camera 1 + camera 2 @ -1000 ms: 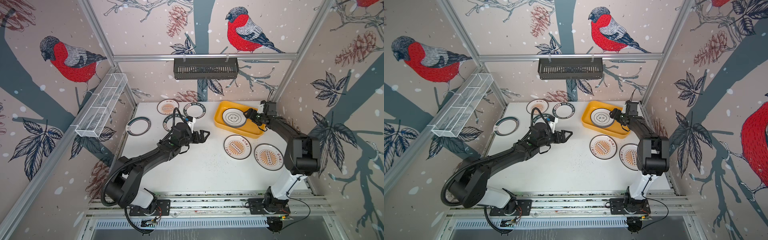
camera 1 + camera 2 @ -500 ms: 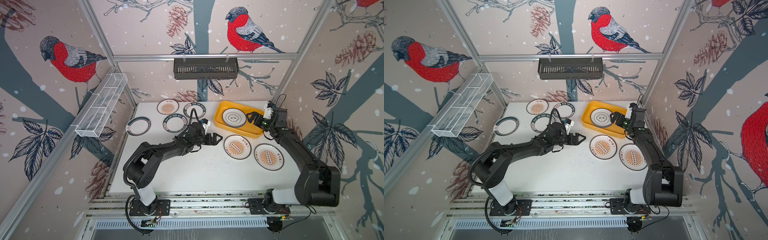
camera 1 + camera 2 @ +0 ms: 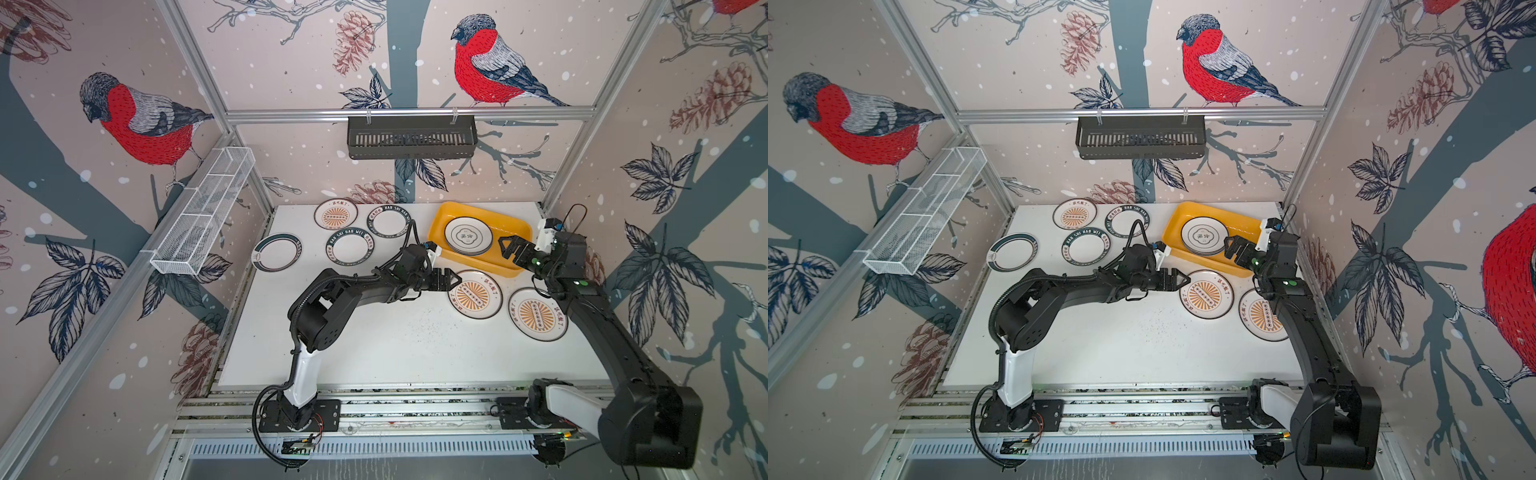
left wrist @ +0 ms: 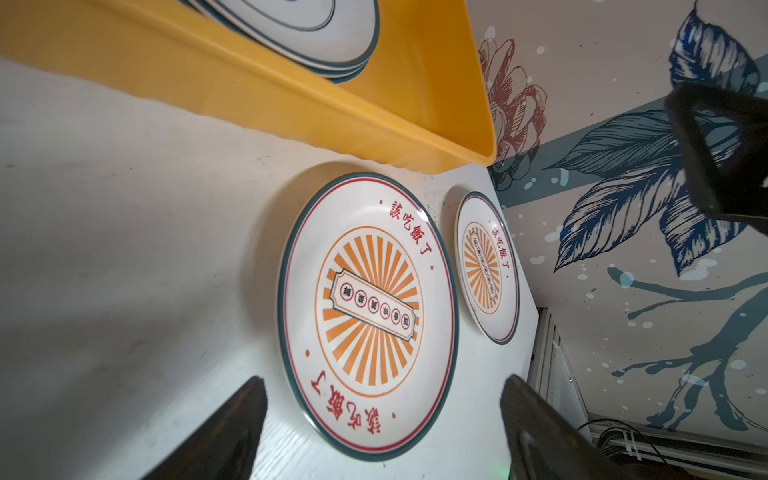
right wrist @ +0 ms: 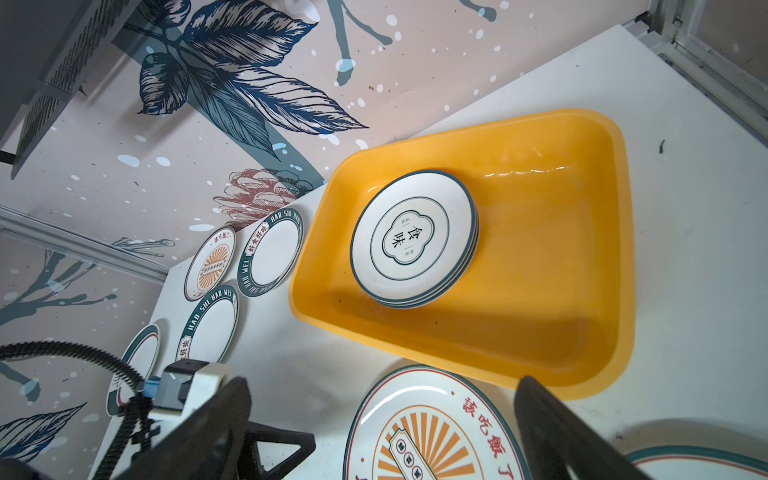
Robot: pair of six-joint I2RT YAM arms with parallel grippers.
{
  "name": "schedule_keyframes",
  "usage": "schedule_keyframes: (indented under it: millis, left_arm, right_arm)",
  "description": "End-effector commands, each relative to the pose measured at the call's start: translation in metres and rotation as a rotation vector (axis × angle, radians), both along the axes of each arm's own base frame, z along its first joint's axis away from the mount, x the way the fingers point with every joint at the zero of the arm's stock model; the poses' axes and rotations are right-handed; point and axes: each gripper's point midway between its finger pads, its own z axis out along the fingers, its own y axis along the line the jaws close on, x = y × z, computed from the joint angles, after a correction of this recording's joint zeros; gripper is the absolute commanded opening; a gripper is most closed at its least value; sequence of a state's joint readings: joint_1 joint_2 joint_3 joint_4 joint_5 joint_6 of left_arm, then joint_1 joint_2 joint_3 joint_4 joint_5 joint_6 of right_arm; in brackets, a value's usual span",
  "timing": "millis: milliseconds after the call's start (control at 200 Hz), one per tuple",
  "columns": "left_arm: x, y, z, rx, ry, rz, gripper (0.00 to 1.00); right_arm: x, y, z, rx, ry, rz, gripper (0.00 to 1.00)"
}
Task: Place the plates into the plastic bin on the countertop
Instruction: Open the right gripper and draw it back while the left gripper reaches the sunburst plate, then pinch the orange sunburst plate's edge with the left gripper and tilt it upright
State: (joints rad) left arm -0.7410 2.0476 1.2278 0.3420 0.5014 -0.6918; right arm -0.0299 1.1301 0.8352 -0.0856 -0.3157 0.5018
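The yellow plastic bin (image 3: 505, 222) sits at the back right of the white countertop (image 3: 395, 345) and holds a stack of plates (image 3: 468, 236) with a dark emblem (image 5: 413, 237). Two sunburst plates (image 3: 476, 294) (image 3: 538, 313) lie in front of the bin. My left gripper (image 3: 452, 280) is open at the left rim of the nearer one (image 4: 368, 307), a finger on each side of that rim in the left wrist view. My right gripper (image 3: 508, 250) hangs open and empty over the bin's right end (image 5: 540, 249).
Several more plates lie at the back left: a sunburst one (image 3: 336, 213), two with lettered rims (image 3: 389, 221) (image 3: 350, 247) and a dark-rimmed one (image 3: 277, 252). A black slatted basket (image 3: 411, 137) hangs on the back wall. A white wire rack (image 3: 203, 216) runs along the left wall.
My left gripper has travelled right across the countertop to the sunburst plate's rim. My right arm's elbow has swung toward the front; its gripper drew back a little from the stack and opened wider.
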Motion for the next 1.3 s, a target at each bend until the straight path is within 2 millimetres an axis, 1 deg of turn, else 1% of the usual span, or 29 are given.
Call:
schedule_keyframes:
  millis: [0, 90, 365, 570, 645, 780, 846, 1081, 1141, 1296]
  left_arm:
    - [0.002, -0.005, -0.009, -0.001, 0.031, 0.004, 0.88]
    - [0.004, -0.008, -0.021, 0.017, 0.056, 0.008, 0.86]
    - [0.004, -0.022, -0.041, 0.031, 0.104, -0.017, 0.77]
    - [0.006, -0.024, -0.055, 0.049, 0.135, -0.011, 0.64]
    - [0.008, -0.024, -0.059, 0.058, 0.145, -0.003, 0.56]
    - [0.01, -0.024, -0.061, 0.061, 0.155, 0.013, 0.43]
    - [0.011, -0.024, -0.061, 0.062, 0.157, 0.019, 0.39]
    - [0.013, -0.023, -0.062, 0.07, 0.165, 0.039, 0.19]
    - [0.013, -0.023, -0.061, 0.068, 0.163, 0.039, 0.11]
    - [0.01, -0.022, -0.053, 0.052, 0.151, 0.025, 0.05]
  right_arm:
    - [-0.004, -0.004, 0.002, 0.0, -0.004, -0.024, 1.0]
    - [-0.006, -0.006, 0.003, -0.009, -0.003, -0.03, 1.0]
    - [-0.009, -0.012, 0.001, -0.018, 0.004, -0.052, 1.0]
    - [-0.008, -0.017, -0.001, -0.024, 0.012, -0.07, 1.0]
    - [-0.008, -0.018, -0.002, -0.027, 0.014, -0.073, 1.0]
    - [-0.008, -0.019, -0.003, -0.028, 0.018, -0.078, 1.0]
    - [-0.007, -0.02, -0.005, -0.027, 0.023, -0.079, 1.0]
    - [-0.007, -0.021, -0.006, -0.028, 0.028, -0.086, 1.0]
    - [-0.007, -0.021, -0.006, -0.028, 0.028, -0.084, 0.99]
    - [-0.007, -0.022, -0.007, -0.025, 0.031, -0.089, 0.99]
